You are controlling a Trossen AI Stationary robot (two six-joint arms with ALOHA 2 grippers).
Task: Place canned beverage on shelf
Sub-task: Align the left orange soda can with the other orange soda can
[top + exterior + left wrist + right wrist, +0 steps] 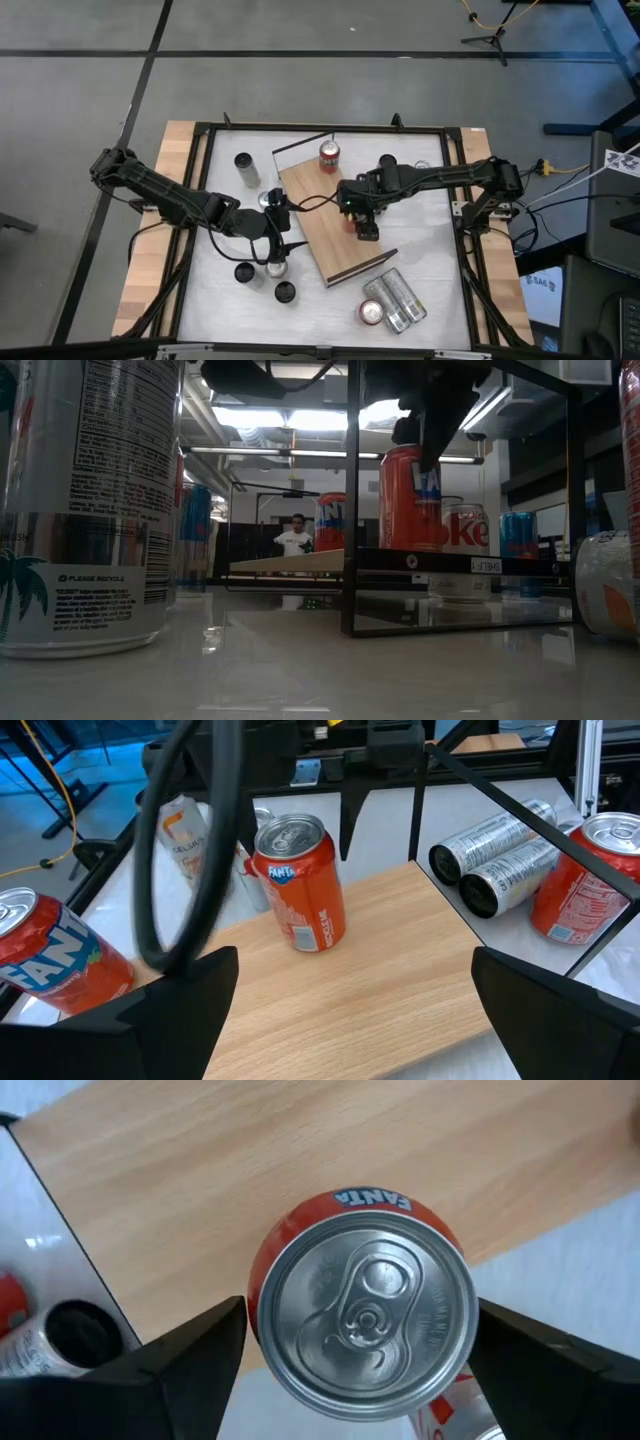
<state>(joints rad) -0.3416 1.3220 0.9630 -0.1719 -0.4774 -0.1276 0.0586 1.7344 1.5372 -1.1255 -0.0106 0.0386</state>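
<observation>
Releasing here, so we're lifting the right tool [360, 1340] straight up; its jaws are hanging open around the upright orange Fanta can [362, 1312] standing on the light-brown wooden shelf board [250, 1170], no sideways nudges.

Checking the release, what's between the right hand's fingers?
An orange Fanta can, upright on the shelf, sits between the right hand's open fingers, per right wrist view.

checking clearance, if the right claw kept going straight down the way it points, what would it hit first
The top of the orange Fanta can standing on the shelf; the right claw is open, a finger either side of it.
</observation>
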